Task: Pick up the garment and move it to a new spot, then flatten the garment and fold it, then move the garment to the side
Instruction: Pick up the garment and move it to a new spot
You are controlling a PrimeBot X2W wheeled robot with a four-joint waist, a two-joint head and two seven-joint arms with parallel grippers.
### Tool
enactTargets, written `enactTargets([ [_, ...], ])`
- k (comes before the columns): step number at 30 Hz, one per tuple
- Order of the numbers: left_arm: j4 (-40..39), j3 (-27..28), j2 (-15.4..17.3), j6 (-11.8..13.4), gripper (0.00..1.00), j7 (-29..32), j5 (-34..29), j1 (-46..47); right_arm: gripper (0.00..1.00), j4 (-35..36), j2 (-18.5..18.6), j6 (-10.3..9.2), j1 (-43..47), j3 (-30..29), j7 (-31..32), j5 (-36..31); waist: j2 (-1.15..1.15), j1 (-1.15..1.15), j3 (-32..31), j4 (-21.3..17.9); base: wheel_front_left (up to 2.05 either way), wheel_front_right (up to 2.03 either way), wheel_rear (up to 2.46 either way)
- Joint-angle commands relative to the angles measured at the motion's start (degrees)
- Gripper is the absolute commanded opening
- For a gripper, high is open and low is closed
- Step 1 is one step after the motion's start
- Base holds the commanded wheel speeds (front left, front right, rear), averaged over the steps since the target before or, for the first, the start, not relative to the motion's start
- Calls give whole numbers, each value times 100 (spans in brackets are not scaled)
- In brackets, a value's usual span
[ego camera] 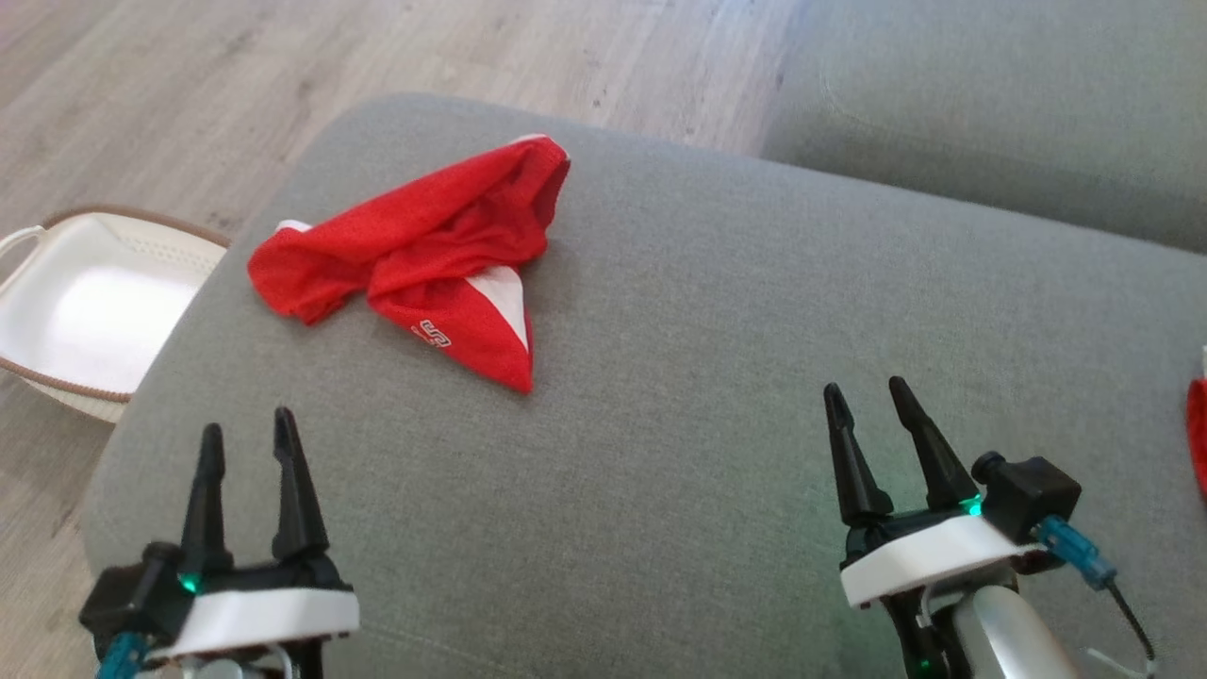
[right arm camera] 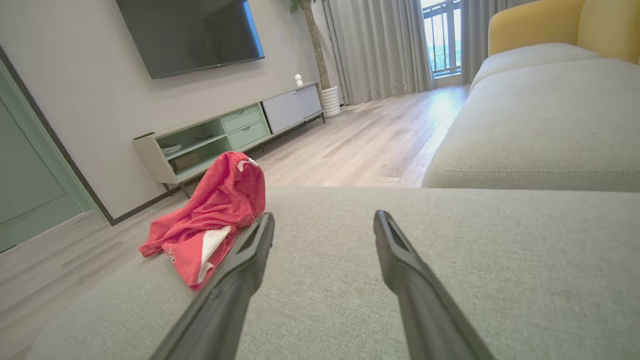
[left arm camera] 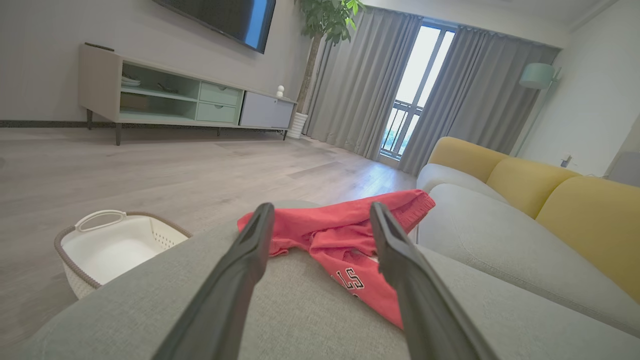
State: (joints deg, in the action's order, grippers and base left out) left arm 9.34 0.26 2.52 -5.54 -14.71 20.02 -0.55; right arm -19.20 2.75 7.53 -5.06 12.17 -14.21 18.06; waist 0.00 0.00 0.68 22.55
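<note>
The garment [ego camera: 424, 264] is a red mesh piece with white panels, lying crumpled on the far left part of a grey sofa cushion [ego camera: 707, 377]. In the left wrist view the garment [left arm camera: 340, 235] lies straight ahead of the fingers, and in the right wrist view the garment [right arm camera: 210, 220] sits off to the left. My left gripper [ego camera: 250, 434] hovers open near the cushion's front left, short of the garment. Over the cushion's right side my right gripper [ego camera: 868, 391] is open too, with nothing between its fingers.
A white laundry basket [ego camera: 85, 302] with a brown rim stands on the wood floor left of the cushion. Another grey cushion [ego camera: 990, 104] lies beyond at the upper right. A bit of red cloth [ego camera: 1198, 434] shows at the right edge.
</note>
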Motion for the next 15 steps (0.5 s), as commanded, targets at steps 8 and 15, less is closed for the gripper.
enactTargets([
  [8, 240, 395, 250, -112, 100, -15, -154, 1265, 100, 312, 13, -4, -528, -70, -77, -456, 0, 0, 838, -347, 0, 0, 0],
  [15, 1489, -146, 1270, -187, 100, 1047, -18, 3097, 100, 674, 13, -4, -877, -308, 87, -928, 0, 0, 1642, -603, 0, 0, 0],
])
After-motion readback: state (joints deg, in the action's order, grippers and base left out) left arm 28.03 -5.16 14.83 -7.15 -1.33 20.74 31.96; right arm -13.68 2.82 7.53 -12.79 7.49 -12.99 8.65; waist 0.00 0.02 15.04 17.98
